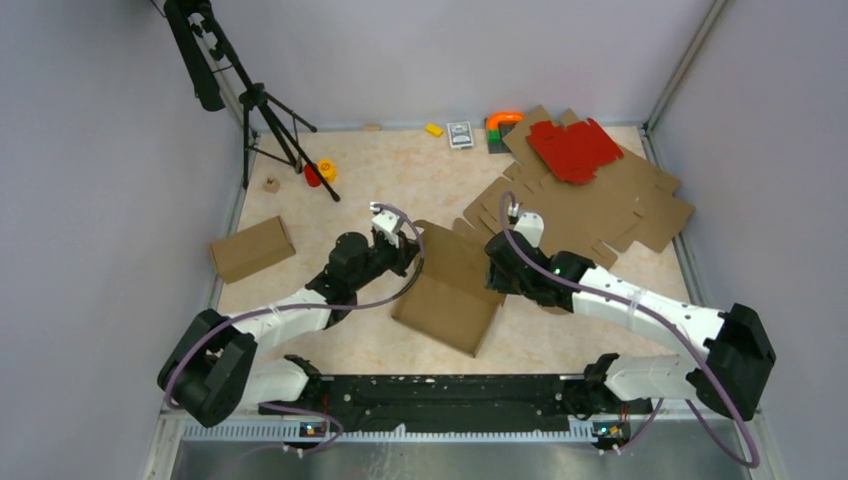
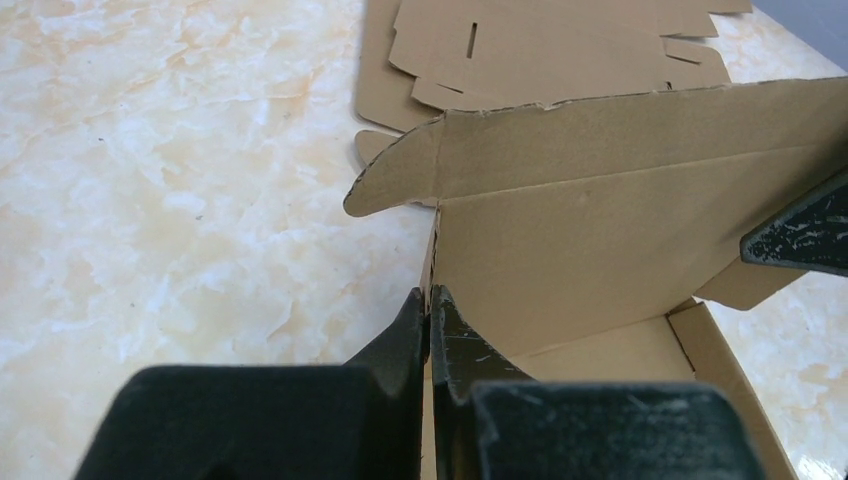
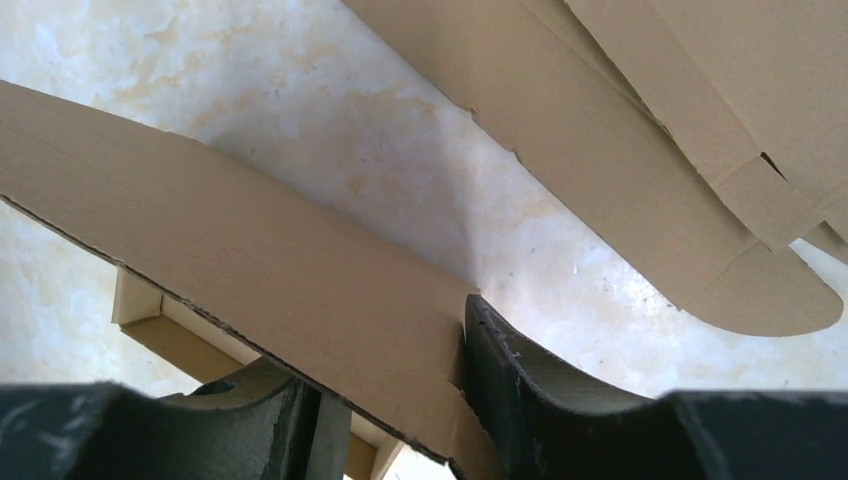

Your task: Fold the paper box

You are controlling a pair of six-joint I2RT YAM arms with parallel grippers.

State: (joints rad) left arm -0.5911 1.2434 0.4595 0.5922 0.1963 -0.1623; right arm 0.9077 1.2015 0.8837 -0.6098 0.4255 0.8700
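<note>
Showing from the wrists only: left gripper (image 2: 428, 302) clamped on paper box (image 2: 610, 235), right gripper (image 3: 385, 350) apart astride it.

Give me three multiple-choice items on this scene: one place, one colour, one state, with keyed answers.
1. The box sits: A) at the middle of the table; B) at the far left corner; C) on the floor.
2. The sheet atop the flat cardboard is: A) blue; B) red; C) green.
3. The left gripper is: A) wide open; B) shut on the box's wall; C) shut on nothing.
Answers: 1 A, it lies centred in the top view; 2 B, bright red on brown; 3 B, its fingers pinch the wall's edge.
</note>
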